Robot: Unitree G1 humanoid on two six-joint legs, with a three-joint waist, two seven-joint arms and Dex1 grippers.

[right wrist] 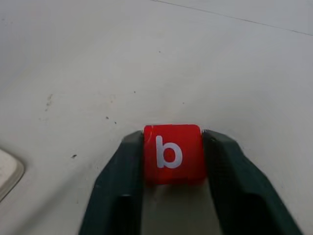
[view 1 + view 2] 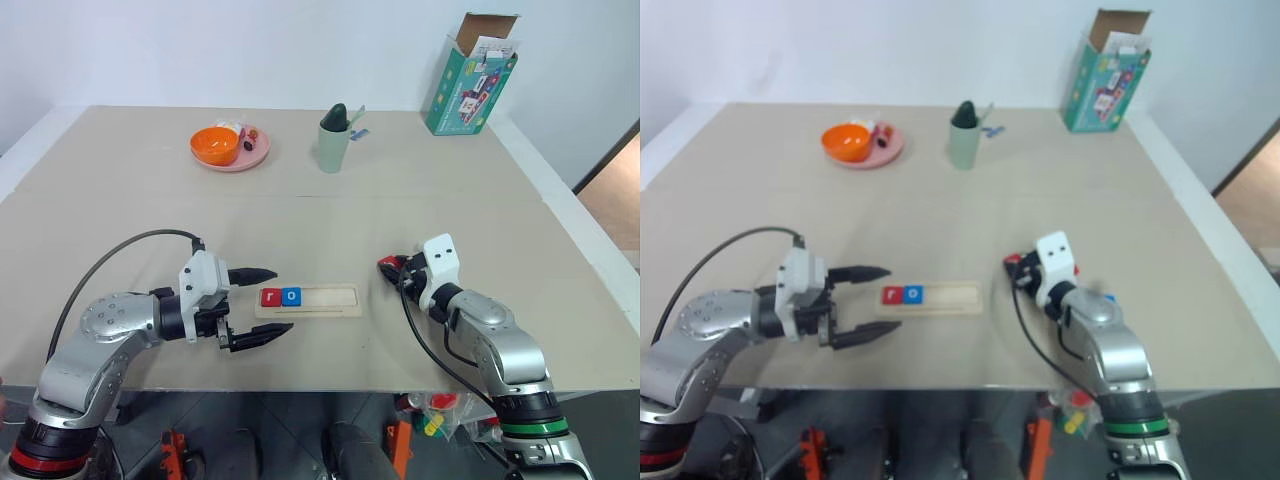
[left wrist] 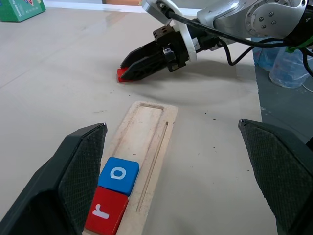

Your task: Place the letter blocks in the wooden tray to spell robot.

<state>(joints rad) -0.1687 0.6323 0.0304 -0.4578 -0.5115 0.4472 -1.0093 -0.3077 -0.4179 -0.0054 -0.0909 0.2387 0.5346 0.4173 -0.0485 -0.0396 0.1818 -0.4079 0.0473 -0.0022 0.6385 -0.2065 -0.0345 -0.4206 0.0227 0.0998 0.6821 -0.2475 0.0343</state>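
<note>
A: What's in the tray [image 2: 318, 300]?
B: A red r [image 2: 271, 297] and a blue o [image 2: 291, 296], side by side at its left end; the rest is bare.
A: And the grippers?
B: Right gripper [image 1: 172, 152] pinches the red b [image 1: 172, 153] on the table, right of the tray. Left gripper [image 2: 262, 304] is spread wide beside the tray's left end.

Pale matt wooden tray [image 3: 146, 142]; smooth red b block [image 1: 172, 152]; matt tabletop [image 2: 300, 220].

The beige table [image 2: 300, 215] carries the wooden tray [image 2: 325, 301] near the front edge, a red b tile [image 1: 172, 152], a pink plate [image 2: 240, 156], a green cup [image 2: 333, 148] and a teal box [image 2: 470, 90] at the back
</note>
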